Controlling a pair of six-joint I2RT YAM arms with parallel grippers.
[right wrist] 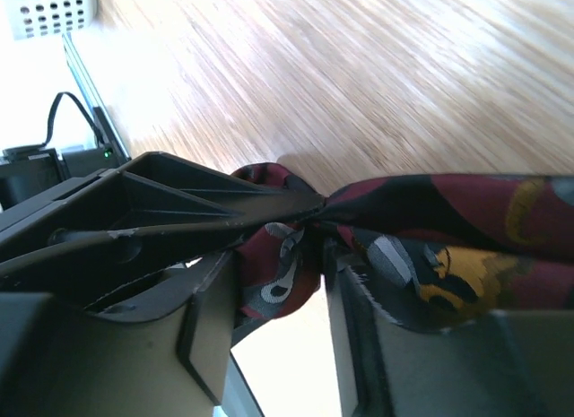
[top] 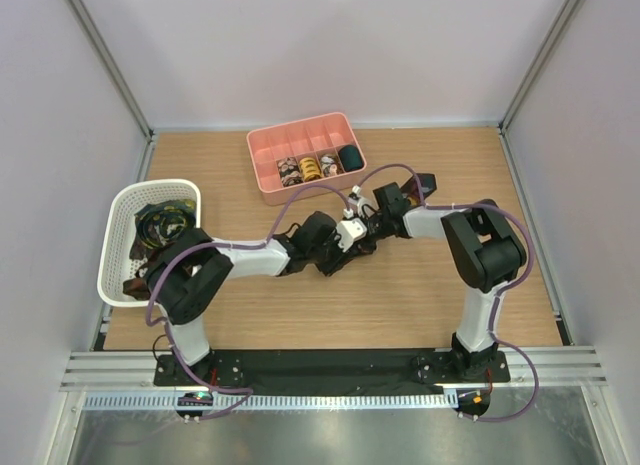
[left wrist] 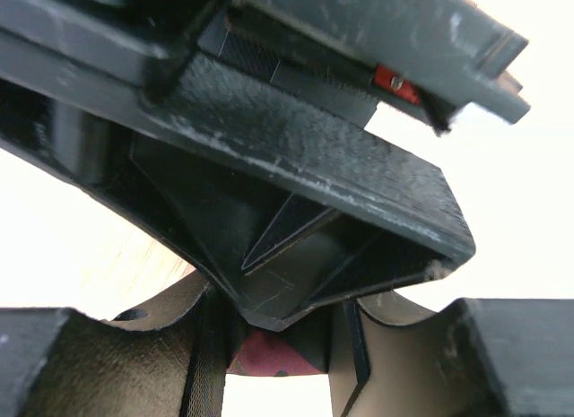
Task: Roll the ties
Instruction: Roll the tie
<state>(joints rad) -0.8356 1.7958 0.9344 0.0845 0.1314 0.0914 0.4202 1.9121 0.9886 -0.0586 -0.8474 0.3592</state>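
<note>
A dark red tie (right wrist: 430, 220) with grey and yellow prints hangs above the wooden table between both grippers. Its bunched end sits between my right gripper's (right wrist: 280, 287) fingers, which stand apart around it. My left gripper (left wrist: 273, 350) reaches in from the left in the right wrist view and pinches the tie where it narrows; a patch of the red tie (left wrist: 269, 356) shows between its fingers. In the top view, the left gripper (top: 335, 253) and right gripper (top: 360, 235) meet at the table's middle. Several rolled ties (top: 310, 166) lie in the tray.
A pink divided tray (top: 268, 150) stands at the back centre. At the left edge, a white mesh basket (top: 120, 235) holds more loose ties (top: 160, 225). The right gripper's black body (left wrist: 296, 211) fills most of the left wrist view.
</note>
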